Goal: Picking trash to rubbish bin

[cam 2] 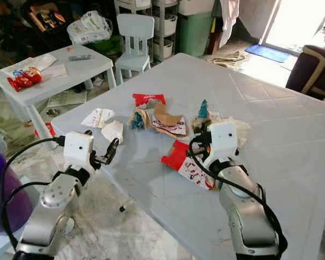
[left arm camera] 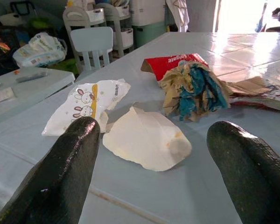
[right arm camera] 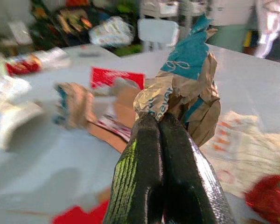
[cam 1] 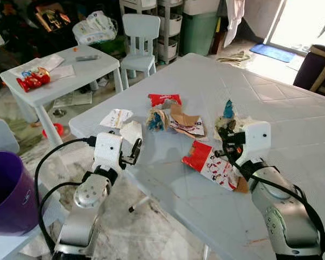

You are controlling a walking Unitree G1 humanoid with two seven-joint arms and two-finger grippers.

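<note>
Table (cam 1: 292, 114), pale grey, bearing scattered trash toward its near-left corner. Item one: crumpled brown-and-teal paper wad (right arm camera: 189, 84), pinched between the clenched fingers of the right tool (right arm camera: 161, 140) and lifted slightly above the table, evidently so it can be carried off without dragging the litter beneath. Item two: red-and-white printed wrapper (cam 1: 211, 162), lying flat just beside the right tool, near the front edge. Item three: torn cardboard with printed packet (cam 1: 184, 122), mid-table, touching a second crumpled brown-and-blue wad (left arm camera: 193, 88). Item four: red toothpaste carton (cam 1: 164, 99), behind that wad, farther from the front edge. Item five: blank cream scrap (left arm camera: 147, 137), flat at the left edge of the table, directly ahead of the left tool (left arm camera: 154, 163), whose fingers stand spread apart and released, lined up either side of the scrap as though posed for a grab; no contact yet. Item six: white wrapper with rabbit print (left arm camera: 86, 102), touching the cream scrap on its far side. Destination: purple bin (cam 1: 8, 189), on a pale stool or small table well apart from the table, off the robot's left side; it is likely the receptacle, so the held wad would have to travel across. Judged status: one piece in hand, the rest still on the table.
</note>
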